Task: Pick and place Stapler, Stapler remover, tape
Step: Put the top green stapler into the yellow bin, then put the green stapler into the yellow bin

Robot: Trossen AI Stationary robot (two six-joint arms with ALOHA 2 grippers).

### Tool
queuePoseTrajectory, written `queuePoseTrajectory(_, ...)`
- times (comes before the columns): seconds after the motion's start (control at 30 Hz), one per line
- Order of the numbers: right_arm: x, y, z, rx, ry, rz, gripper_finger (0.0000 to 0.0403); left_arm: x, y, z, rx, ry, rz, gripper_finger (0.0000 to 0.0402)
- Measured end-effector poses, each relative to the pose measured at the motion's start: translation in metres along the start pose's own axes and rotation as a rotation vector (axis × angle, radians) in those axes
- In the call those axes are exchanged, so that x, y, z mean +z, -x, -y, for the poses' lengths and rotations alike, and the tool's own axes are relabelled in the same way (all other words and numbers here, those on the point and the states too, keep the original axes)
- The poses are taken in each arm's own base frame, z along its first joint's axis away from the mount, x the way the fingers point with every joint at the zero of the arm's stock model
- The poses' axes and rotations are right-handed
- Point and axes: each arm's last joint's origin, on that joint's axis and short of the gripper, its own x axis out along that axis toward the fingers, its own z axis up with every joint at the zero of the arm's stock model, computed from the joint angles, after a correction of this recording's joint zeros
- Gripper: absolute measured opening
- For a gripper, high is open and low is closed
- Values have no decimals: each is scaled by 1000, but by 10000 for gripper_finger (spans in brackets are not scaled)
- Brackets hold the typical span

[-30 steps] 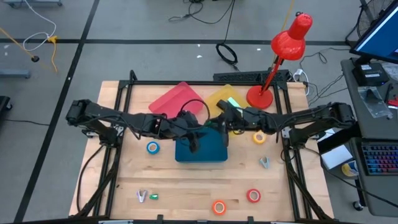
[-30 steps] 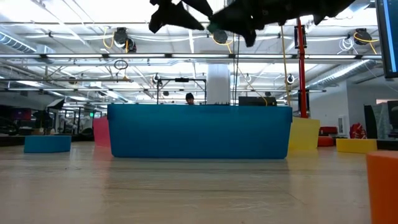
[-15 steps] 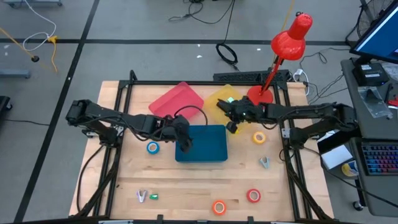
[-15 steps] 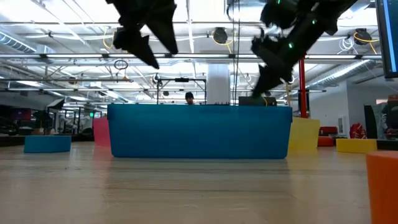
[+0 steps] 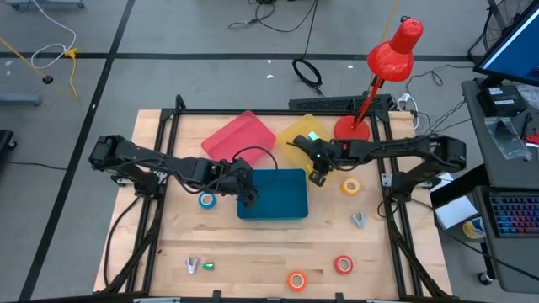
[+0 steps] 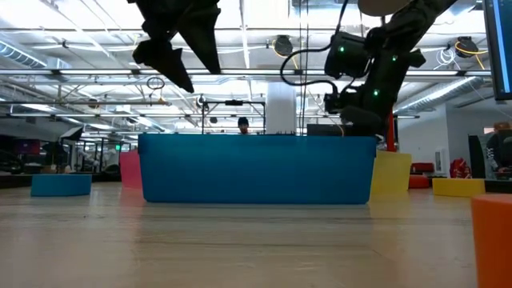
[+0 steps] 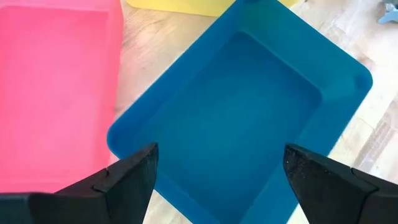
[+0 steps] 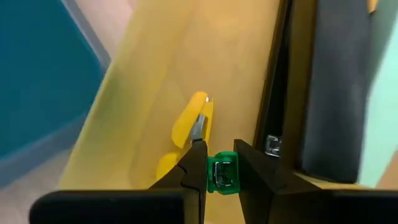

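From overhead I see my left gripper (image 5: 249, 199) hanging over the left edge of the blue bin (image 5: 282, 202), its fingers (image 7: 124, 180) spread wide with nothing between them; its wrist camera looks straight down into the bare blue interior, with the pink bin (image 7: 56, 87) just beside it. My right gripper (image 5: 316, 166) sits over the boundary between the yellow bin (image 5: 299, 133) and the blue bin's far right corner, and its fingers (image 8: 194, 163) are pinching a small green stapler (image 8: 222, 172). In that wrist view a yellow stapler (image 8: 193, 127) lies on the yellow bin's floor beyond the green one. The tape rolls are all out on the counter (image 5: 168, 244): a blue tape roll (image 5: 206, 200) just left of the blue bin near my left arm, a yellow tape roll (image 5: 350, 186) right of the bin below my right arm, an orange tape roll (image 5: 296, 280) and a red tape roll (image 5: 343, 265) along the near edge. A pale staple remover (image 5: 359, 220) lies right of the blue bin, well apart from it, and another staple remover (image 5: 193, 266) lies at the near left with a tiny green bit (image 5: 208, 266) just beside it. A red desk lamp (image 5: 383, 71) stands at the counter's far right corner.
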Motion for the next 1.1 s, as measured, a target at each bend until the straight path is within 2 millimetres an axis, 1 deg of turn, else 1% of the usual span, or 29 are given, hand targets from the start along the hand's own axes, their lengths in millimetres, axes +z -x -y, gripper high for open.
queuePoseTrajectory(0.1,-2,-8,-1,-8,6,-30,52,-2,1,2,-5,-2,-2,342)
queuePoseTrajectory(0.2,-3,-11,-1,-12,9,-48,67,-3,1,3,-8,-8,-4,342)
queuePoseTrajectory(0.33,-3,-12,-1,-12,10,-47,85,-3,1,3,-8,-7,-4,342)
queuePoseTrajectory(0.5,0,-12,-2,-6,12,-20,98,-4,1,3,-6,-9,-6,342)
queuePoseTrajectory(0.63,5,-7,-2,8,5,41,113,-4,1,2,-2,-11,-9,342)
queuePoseTrajectory(0.77,11,4,-1,-2,20,119,137,-5,1,1,13,-21,-23,342)
queuePoseTrajectory(0.97,13,14,5,-8,15,152,178,-8,2,0,27,-35,-41,342)
queuePoseTrajectory(1.1,14,22,6,7,-10,182,191,-12,3,3,-16,-33,-91,342)
